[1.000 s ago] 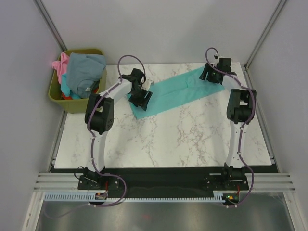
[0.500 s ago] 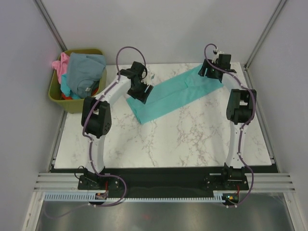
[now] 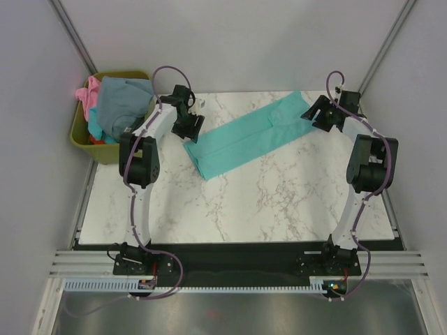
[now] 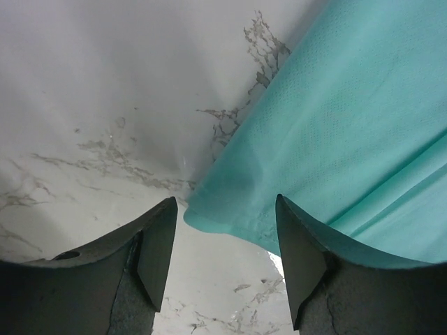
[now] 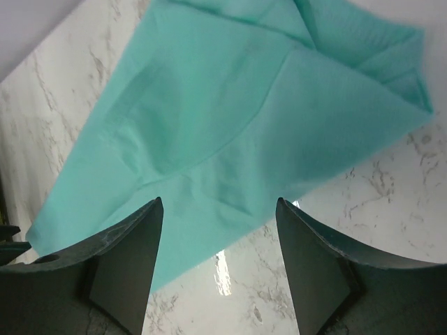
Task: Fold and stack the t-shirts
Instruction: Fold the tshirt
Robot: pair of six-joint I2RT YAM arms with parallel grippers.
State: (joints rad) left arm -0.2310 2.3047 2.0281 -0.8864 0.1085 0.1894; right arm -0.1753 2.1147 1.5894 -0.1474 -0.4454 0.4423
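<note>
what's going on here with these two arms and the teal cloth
A teal t-shirt, folded into a long strip, lies diagonally on the marble table. The left jaws and right jaws stand open over its two ends, neither gripping it. More shirts wait in the olive bin at the left.

Marble table point(image 3: 279, 202): teal tee point(image 3: 244, 139) lies flat diag. across far half (folded lengthwise, apparently).
</note>
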